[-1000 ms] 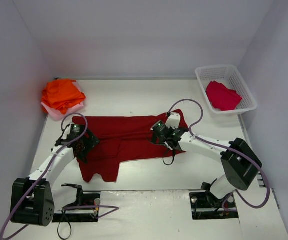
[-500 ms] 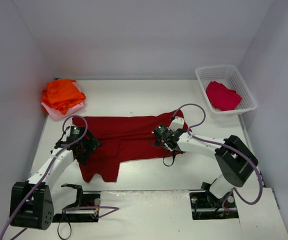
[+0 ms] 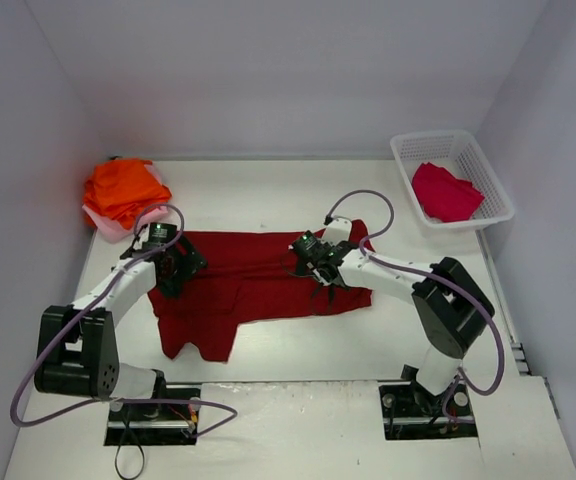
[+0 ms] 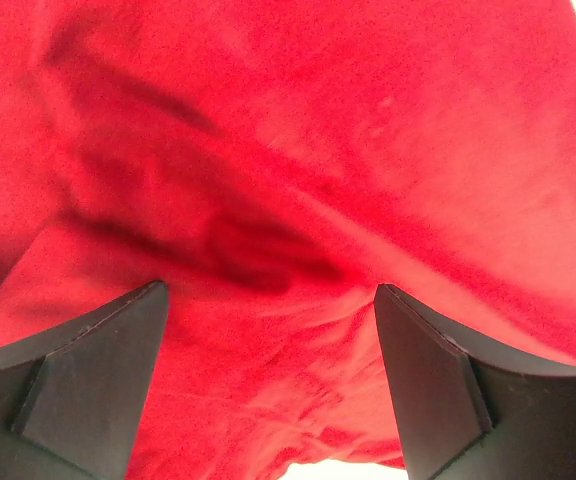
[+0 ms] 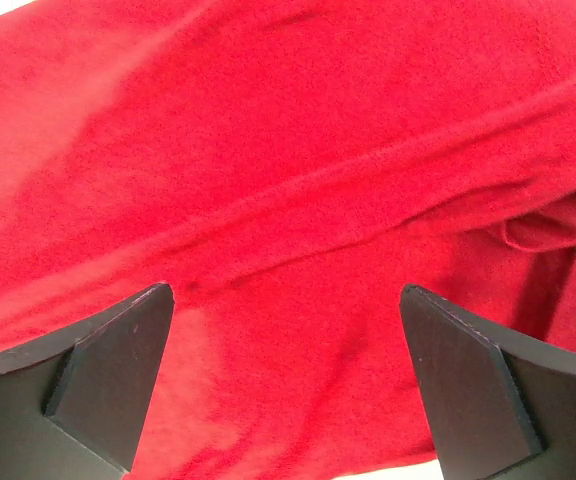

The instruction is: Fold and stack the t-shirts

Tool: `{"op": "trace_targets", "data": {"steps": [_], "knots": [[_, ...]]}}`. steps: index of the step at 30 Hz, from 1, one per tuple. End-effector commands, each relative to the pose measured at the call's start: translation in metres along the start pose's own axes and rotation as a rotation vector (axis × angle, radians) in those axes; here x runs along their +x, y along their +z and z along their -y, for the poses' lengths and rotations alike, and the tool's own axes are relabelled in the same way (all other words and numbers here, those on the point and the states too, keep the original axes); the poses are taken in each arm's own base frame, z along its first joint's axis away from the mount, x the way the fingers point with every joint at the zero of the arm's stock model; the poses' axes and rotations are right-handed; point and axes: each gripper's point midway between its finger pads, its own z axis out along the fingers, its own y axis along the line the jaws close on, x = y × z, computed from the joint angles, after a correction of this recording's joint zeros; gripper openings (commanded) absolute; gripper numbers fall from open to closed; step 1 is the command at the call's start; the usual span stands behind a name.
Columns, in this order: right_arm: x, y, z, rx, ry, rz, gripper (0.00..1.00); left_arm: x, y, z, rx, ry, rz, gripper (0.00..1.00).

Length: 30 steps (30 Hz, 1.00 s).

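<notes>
Left gripper [image 4: 270,300]: jaws stand wide apart and hold nothing. The dark red t-shirt [image 4: 298,150] lies creased directly beneath and between the fingers.
Right gripper [image 5: 286,300]: jaws wide apart, empty. The same shirt fills the space under its fingers, with a fold ridge running across just ahead of the tips.
Shirt in hand: spread on the table [image 3: 288,190], its left end under the left fingers and its right end under the right fingers.
Done, as judged: orange t-shirts [image 3: 123,188] are piled on a pale pink t-shirt [image 3: 108,226], well beyond the left fingers.
Left to do: the dark red shirt is not yet neatly folded or stacked. The crimson t-shirt [image 3: 445,190] sits in the basket [image 3: 431,135], well beyond the right fingers.
Count: one dark red, one pale pink, one crimson; the number in the orange pile cannot be told. One basket, two grippers.
</notes>
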Motion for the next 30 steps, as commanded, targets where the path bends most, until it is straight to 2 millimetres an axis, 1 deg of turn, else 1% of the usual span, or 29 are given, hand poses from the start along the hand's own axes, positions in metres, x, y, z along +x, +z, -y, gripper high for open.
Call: {"op": "trace_targets", "data": {"steps": [1,5,8,9,11,12,14,15,17,18,19,22,25,30], "knots": [[-0.016,0.002,0.000,0.029,-0.005,0.049,0.93,-0.022,-0.003,0.020,0.042,0.030,0.062,0.79],[-0.005,0.015,0.002,0.054,-0.024,0.023,0.93,-0.015,0.006,0.012,0.018,0.030,0.043,0.79],[-0.004,0.020,0.000,0.055,-0.022,0.016,0.93,-0.014,0.006,0.007,0.000,0.037,0.046,0.79],[-0.005,0.021,-0.001,0.053,-0.023,0.018,0.93,-0.019,0.003,0.010,0.005,0.037,0.061,0.79],[-0.010,0.022,-0.003,0.049,-0.017,0.025,0.93,-0.022,0.002,0.013,0.008,0.048,0.064,0.79],[-0.013,0.024,0.000,0.055,-0.016,0.026,0.93,-0.028,0.000,0.019,0.019,0.051,0.075,0.79],[-0.017,0.025,0.001,0.055,-0.009,0.027,0.93,-0.034,0.006,0.019,-0.008,0.053,0.082,0.79],[-0.017,0.026,0.003,0.057,-0.007,0.026,0.94,-0.039,0.006,0.024,-0.003,0.053,0.090,0.79],[-0.019,0.028,0.007,0.063,0.002,0.023,0.93,-0.039,0.015,0.025,-0.016,0.057,0.079,0.79],[-0.017,0.029,0.011,0.072,-0.002,0.017,0.93,-0.042,0.018,0.029,-0.010,0.054,0.079,0.79],[-0.016,0.030,0.014,0.077,0.002,0.016,0.93,-0.040,0.026,0.028,-0.018,0.055,0.068,0.79],[-0.013,0.031,0.023,0.093,0.005,0.013,0.94,-0.040,0.040,0.030,-0.029,0.053,0.051,0.79],[-0.012,0.032,0.032,0.108,0.016,0.011,0.94,-0.038,0.050,0.031,-0.033,0.050,0.039,0.79],[-0.014,0.038,0.045,0.133,0.038,0.003,0.94,-0.037,0.057,0.030,-0.038,0.055,0.034,0.79]]}}
